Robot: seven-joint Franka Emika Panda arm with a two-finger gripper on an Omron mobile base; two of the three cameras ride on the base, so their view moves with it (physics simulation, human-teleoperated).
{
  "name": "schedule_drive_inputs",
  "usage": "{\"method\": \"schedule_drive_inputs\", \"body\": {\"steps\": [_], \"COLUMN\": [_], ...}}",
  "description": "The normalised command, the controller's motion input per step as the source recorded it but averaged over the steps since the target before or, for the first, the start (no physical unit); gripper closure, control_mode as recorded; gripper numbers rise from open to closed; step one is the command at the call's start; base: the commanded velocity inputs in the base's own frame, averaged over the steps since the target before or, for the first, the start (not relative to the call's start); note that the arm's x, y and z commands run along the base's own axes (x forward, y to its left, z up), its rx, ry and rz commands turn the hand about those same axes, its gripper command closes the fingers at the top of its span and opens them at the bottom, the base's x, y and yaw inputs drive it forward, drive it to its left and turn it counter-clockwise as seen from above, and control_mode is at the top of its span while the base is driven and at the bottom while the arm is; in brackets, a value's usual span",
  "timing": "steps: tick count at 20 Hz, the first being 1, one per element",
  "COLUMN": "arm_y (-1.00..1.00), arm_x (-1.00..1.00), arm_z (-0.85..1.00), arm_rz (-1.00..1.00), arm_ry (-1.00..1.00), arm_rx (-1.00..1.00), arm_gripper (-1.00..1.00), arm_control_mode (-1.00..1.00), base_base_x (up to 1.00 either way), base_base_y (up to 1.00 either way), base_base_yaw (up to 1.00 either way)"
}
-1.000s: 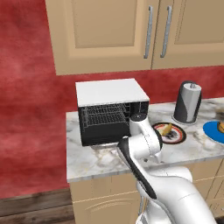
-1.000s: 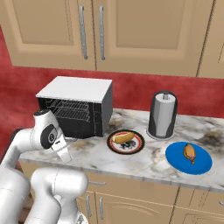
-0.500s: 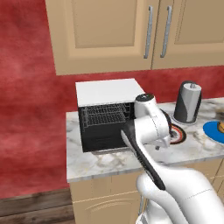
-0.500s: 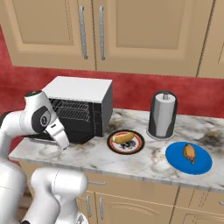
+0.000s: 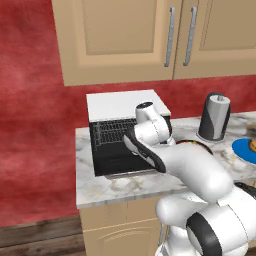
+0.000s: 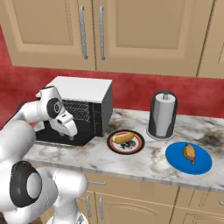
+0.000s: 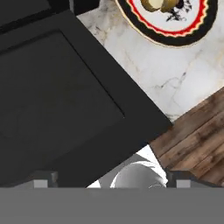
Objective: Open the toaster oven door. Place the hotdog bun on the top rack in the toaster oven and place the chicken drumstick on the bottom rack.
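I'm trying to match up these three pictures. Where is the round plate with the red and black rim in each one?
Left base view: the plate peeks out right of the arm, before the kettle.
Right base view: plate at centre, on the counter right of the toaster oven.
Hand view: plate at the top edge.
Shared landmark: the toaster oven.

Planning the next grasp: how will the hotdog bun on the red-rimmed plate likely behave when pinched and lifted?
The hotdog bun looks small, so probably light. Its rounded, elongated shape may roll on the plate if nudged. Being bread, it likely squashes under a tight pinch.
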Motion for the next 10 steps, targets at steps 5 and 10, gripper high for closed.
{"method": "schedule_drive_inputs", "body": {"steps": [5,10], "arm_y": [0.38,0.1], "arm_x": [0.37,-0.24], "arm_z": [-0.97,-0.73], "arm_rz": [0.08,0.11], "arm_ry": [0.22,0.06], "arm_rx": [-0.1,-0.03], "arm_gripper": [-1.0,-1.0], "arm_control_mode": [-1.0,-1.0], "base_base_x": [0.0,0.0], "base_base_y": [0.0,0.0], "base_base_yaw": [0.0,0.0]}}
